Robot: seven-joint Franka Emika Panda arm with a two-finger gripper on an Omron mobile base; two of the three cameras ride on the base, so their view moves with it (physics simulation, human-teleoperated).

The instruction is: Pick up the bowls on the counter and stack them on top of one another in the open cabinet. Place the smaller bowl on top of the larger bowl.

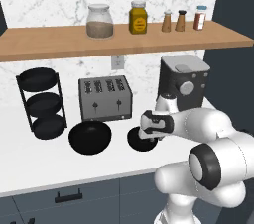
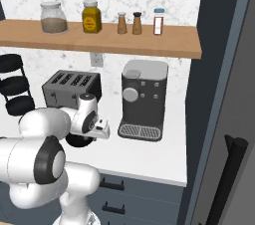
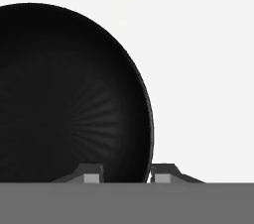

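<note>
While the open cabinet [image 1: 59, 42] holds only jars and shakers, both bowls sit on the tabletop [image 1: 30, 168] — the larger bowl [image 1: 89, 138] before the toaster [image 1: 105, 97], empty, the smaller bowl [image 1: 140, 141] under the tool [image 3: 127, 173]. Its fingers straddle the small bowl's rim, parted, not yet pinching. A thin, glossy rim could slip out on closing — or the bowl could tilt when lifted.

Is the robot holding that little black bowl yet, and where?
Not clearly: the gripper straddles the smaller bowl's rim, one fingertip inside, one outside, but contact cannot be told.
</note>
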